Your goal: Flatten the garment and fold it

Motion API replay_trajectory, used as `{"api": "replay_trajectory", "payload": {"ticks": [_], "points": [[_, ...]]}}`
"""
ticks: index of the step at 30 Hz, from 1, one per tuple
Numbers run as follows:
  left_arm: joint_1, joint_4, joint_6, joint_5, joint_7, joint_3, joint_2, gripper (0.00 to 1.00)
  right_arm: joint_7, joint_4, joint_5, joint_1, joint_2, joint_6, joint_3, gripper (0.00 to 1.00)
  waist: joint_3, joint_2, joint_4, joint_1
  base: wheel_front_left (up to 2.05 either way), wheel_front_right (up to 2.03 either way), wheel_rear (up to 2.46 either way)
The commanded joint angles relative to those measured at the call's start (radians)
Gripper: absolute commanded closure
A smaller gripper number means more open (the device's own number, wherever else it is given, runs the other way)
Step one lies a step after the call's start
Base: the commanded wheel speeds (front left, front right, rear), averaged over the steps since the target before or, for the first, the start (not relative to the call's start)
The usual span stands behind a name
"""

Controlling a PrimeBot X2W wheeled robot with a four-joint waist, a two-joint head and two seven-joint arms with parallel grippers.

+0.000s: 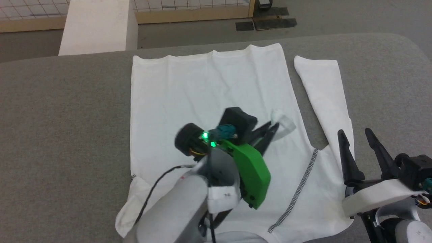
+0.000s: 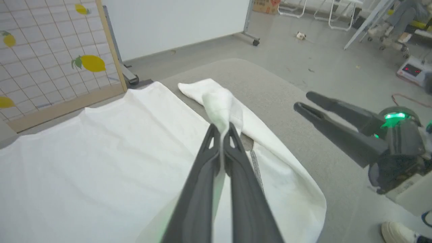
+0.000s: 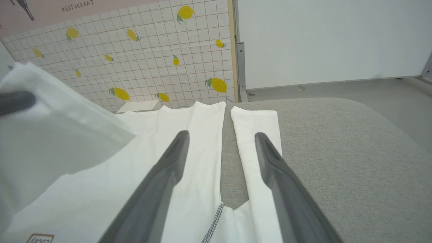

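Two pincers: left pincer (image 2: 222,130) clamps a raised fold of the garment (image 1: 209,91), right pincer (image 1: 354,135) stands wide open, empty.

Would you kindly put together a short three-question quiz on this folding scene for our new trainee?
1. True or false: the right gripper is shut on the garment.
2. What does the left gripper pinch? A) a fold of white cloth B) a sock C) nothing
3. Fill in: the outstretched sleeve lies on the robot's ___ side.
Key: 1 false, its jaws stand open above the cloth; 2 A; 3 right.
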Motion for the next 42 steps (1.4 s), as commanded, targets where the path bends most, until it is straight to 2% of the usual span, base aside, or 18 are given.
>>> {"api": "replay_trajectory", "payload": {"ticks": [1,6,10,11,13,14,15,16,21,26,29,35,39,42], "points": [[-0.029,0.056,-0.022,0.003,-0.009,-0.024,-0.019,1.0,-0.007,0.005,0.008,-0.017,0.002,-0.002,0.003,0.0,0.032,-0.0001,-0.034,0.0001,0.0,0.0,0.0],[-0.078,0.286,-0.082,0.008,-0.022,-0.117,-0.065,1.0,-0.023,0.025,0.019,-0.034,0.004,-0.002,0.009,0.0,0.069,-0.0001,-0.081,0.0001,0.0,0.0,0.0],[-0.091,0.434,-0.13,0.017,-0.006,-0.198,-0.076,1.0,-0.036,0.04,0.027,-0.046,0.005,-0.002,0.014,0.0,0.091,-0.0001,-0.113,0.0001,0.0,0.0,0.0],[-0.084,0.506,-0.157,0.005,0.01,-0.247,-0.081,1.0,-0.045,0.05,0.032,-0.051,0.006,-0.002,0.012,0.0,0.1,-0.0001,-0.127,0.0001,0.0,0.0,0.0],[-0.077,0.543,-0.169,-0.012,0.023,-0.272,-0.083,1.0,-0.05,0.058,0.032,-0.051,0.006,-0.002,0.011,0.0,0.101,-0.0001,-0.131,0.0001,0.0,0.0,0.0],[-0.076,0.559,-0.174,-0.023,0.031,-0.282,-0.084,0.67,-0.051,0.061,0.032,-0.051,0.006,-0.002,0.01,0.0,0.1,-0.0001,-0.132,0.0001,0.0,0.0,0.0],[-0.076,0.569,-0.177,-0.032,0.035,-0.289,-0.085,0.54,-0.052,0.064,0.032,-0.051,0.006,-0.002,0.009,0.0,0.098,-0.0001,-0.131,0.0001,0.0,0.0,0.0],[-0.077,0.576,-0.181,-0.044,0.035,-0.294,-0.086,0.0,-0.053,0.067,0.032,-0.05,0.006,-0.002,0.007,0.0,0.095,-0.0001,-0.129,0.0001,0.0,0.0,0.0],[-0.098,0.54,-0.169,-0.115,-0.015,-0.258,-0.087,0.0,-0.048,0.074,0.029,-0.047,0.007,-0.002,0.001,0.0,0.069,-0.0001,-0.103,0.0001,0.0,0.0,0.0],[-0.123,0.445,-0.098,-0.151,-0.159,-0.139,-0.075,0.0,-0.03,0.058,0.016,-0.049,-0.006,-0.002,-0.011,0.0,0.045,-0.0001,-0.064,0.0001,0.0,0.0,0.0],[-0.121,0.397,-0.041,-0.138,-0.26,-0.052,-0.017,0.0,-0.016,0.049,0.014,-0.06,-0.027,-0.002,-0.018,0.0,0.041,-0.0001,-0.04,0.0001,0.0,0.0,0.0],[-0.039,0.325,0.062,-0.13,-0.47,0.131,0.133,0.0,0.021,0.06,0.019,-0.132,-0.078,-0.002,-0.031,0.0,0.063,-0.0001,0.0,0.0001,0.0,0.0,0.0],[0.038,0.301,0.091,-0.135,-0.578,0.218,0.209,0.0,0.058,0.112,0.035,-0.222,-0.113,-0.002,-0.038,0.0,0.099,-0.0001,0.02,0.0001,0.0,0.0,0.0],[0.089,0.281,0.108,-0.135,-0.617,0.282,0.239,0.0,0.094,0.172,0.05,-0.304,-0.134,-0.002,-0.049,0.0,0.134,-0.0001,0.038,0.0001,0.0,0.0,0.0]]}}
